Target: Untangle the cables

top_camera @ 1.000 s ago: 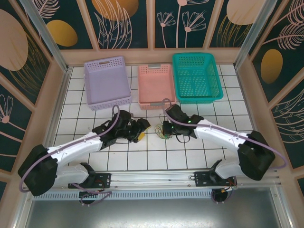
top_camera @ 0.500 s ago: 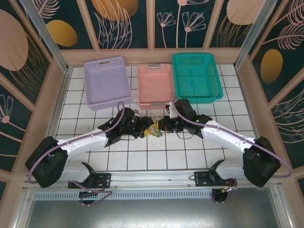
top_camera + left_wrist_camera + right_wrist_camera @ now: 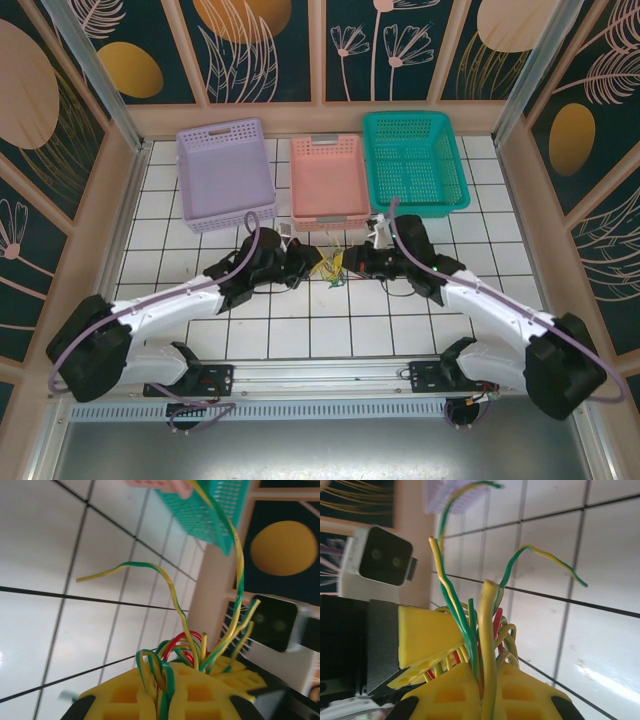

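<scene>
As we ready a pull, our left hand (image 3: 319, 268) and right hand (image 3: 348, 266) face each other. Both pinch the thin yellow-green wire tangle (image 3: 333, 267).

The left arm (image 3: 165, 310) and the right arm (image 3: 490, 300) are alike: white shell links with black joints, a bulky black shoulder housing (image 3: 88, 358) and a black bolted base bracket (image 3: 205, 381). A lilac hose (image 3: 110, 306) runs along each arm from shoulder to wrist. The left claw (image 3: 162, 680) and the right claw (image 3: 481, 677) have yellow pads (image 3: 200, 692) moulded with square recesses on black finger bodies, and each wrist bears a white camera box (image 3: 382, 555) with a dark two-lens face.
</scene>
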{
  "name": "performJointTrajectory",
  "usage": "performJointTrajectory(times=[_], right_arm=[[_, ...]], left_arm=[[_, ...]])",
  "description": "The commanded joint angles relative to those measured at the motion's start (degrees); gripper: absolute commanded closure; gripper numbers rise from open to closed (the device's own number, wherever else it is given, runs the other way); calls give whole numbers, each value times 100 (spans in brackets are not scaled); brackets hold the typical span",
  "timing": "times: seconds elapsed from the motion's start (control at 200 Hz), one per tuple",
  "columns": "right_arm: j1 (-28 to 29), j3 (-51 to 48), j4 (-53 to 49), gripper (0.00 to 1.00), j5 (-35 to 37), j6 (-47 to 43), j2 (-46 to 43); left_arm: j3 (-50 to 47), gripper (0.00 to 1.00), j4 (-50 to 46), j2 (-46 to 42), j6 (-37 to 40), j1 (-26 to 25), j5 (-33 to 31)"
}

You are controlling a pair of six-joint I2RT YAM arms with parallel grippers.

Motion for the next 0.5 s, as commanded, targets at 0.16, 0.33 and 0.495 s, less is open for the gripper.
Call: performJointTrajectory(times=[0.16,0.33,0.495], right_arm=[[-178,-1021,2304,100,1862,2163,-920],[30,-1386,3062,100,2509,2753,-958],[123,-1240,2417,100,2314,2995,-803]], left_arm=[[-674,100,200,-1009,-1131,166,-1311],[-671,100,244,-1237,-1493,167,-1641],[-521,100,19,-1189,-1339,172,-1624]])
